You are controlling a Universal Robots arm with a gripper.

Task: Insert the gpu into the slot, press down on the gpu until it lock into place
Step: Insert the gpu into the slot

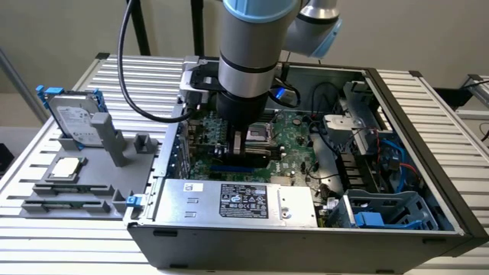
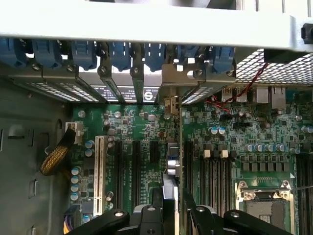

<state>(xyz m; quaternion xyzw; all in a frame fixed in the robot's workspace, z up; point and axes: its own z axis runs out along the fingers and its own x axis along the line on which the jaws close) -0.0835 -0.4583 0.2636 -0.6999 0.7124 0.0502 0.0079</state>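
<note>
My arm reaches straight down into the open computer case, my fingers closed partway on the gpu, a thin dark card standing on edge across the motherboard, at the blue slot.

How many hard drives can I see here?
1. The grey hard drive with blue clips sits propped on the grey plastic holder, on the exterior view's left of the open computer case; others may hide inside.

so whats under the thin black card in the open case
Under the thin black card, a long bright-blue slot strip on the green motherboard; the pincer hides whether they meet.
</note>
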